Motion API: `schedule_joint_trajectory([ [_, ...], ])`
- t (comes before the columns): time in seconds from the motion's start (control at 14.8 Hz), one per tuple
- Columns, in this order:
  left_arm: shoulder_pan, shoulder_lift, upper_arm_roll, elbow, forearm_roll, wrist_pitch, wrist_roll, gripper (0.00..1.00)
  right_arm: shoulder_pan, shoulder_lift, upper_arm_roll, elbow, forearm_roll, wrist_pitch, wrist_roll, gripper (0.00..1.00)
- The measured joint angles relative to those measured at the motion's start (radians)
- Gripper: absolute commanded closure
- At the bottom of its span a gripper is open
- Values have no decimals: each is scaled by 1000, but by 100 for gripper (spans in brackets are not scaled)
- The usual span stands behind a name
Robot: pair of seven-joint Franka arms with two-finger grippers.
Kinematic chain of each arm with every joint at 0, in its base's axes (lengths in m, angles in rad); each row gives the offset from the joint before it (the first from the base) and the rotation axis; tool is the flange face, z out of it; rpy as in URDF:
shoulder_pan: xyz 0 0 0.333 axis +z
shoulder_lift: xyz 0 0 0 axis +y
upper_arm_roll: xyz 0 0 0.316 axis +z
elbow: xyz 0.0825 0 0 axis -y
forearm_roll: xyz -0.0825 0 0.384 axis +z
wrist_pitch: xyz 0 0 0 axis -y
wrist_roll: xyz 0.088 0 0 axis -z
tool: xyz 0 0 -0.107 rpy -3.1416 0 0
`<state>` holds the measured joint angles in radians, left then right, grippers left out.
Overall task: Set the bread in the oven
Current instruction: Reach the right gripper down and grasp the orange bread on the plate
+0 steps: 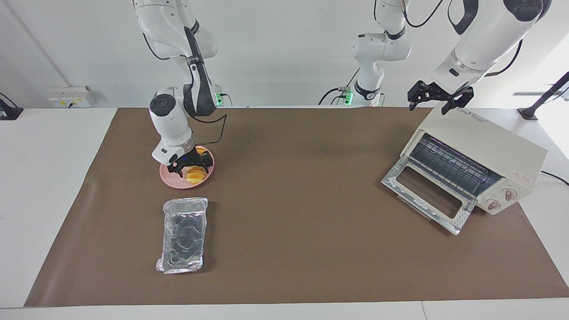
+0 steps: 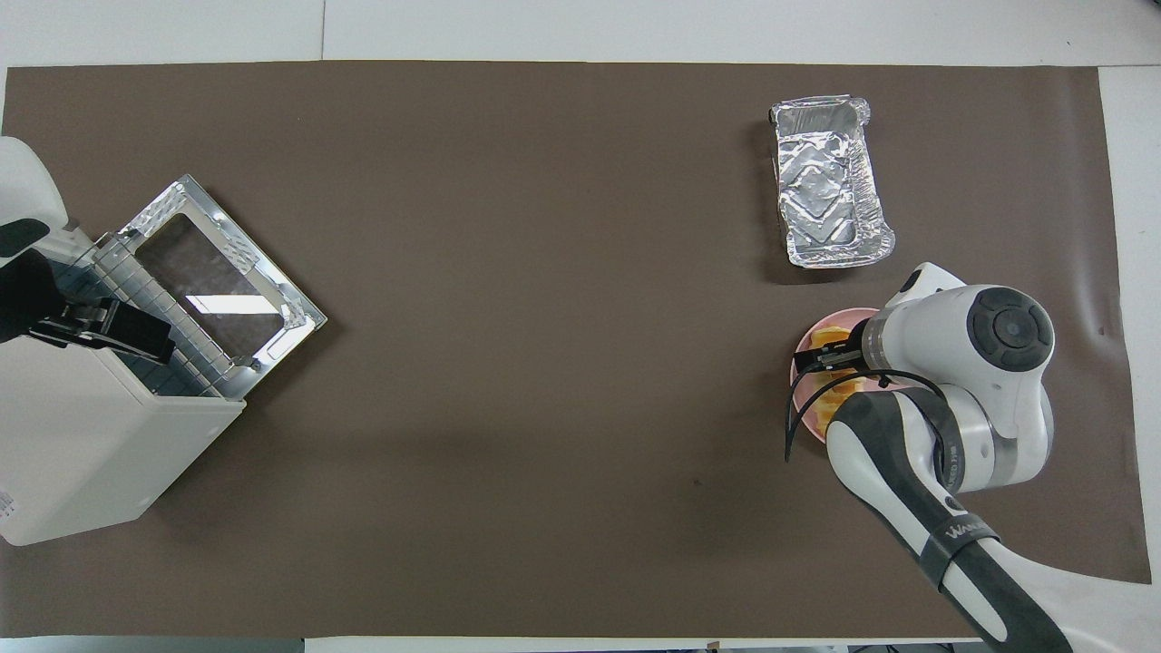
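Observation:
The golden-yellow bread (image 1: 195,176) lies on a round pink plate (image 1: 171,179) toward the right arm's end of the table. My right gripper (image 1: 190,168) is down at the plate, open, with its fingers on either side of the bread. In the overhead view the right arm covers most of the plate (image 2: 802,359), and only parts of the bread (image 2: 825,339) show. The cream-white oven (image 1: 493,146) stands toward the left arm's end with its glass door (image 1: 426,195) dropped open and the wire rack showing. My left gripper (image 1: 433,103) hovers open and empty over the oven's top.
A crinkled silver foil tray (image 1: 184,233) lies on the brown mat, farther from the robots than the plate; it also shows in the overhead view (image 2: 827,181). The oven's open door (image 2: 218,281) juts out onto the mat.

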<state>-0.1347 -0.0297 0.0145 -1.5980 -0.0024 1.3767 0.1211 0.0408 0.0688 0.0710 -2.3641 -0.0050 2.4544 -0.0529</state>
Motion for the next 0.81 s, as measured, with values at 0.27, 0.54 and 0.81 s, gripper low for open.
schedule_joint_trajectory([
  [0.27,0,0,0,0,0,0,0,0,0,0,0,0,0,0,0,100],
  [0.54,0,0,0,0,0,0,0,0,0,0,0,2,0,0,0,100],
  [0.81,0,0,0,0,0,0,0,0,1,-2,1,8,0,-12,0,100],
])
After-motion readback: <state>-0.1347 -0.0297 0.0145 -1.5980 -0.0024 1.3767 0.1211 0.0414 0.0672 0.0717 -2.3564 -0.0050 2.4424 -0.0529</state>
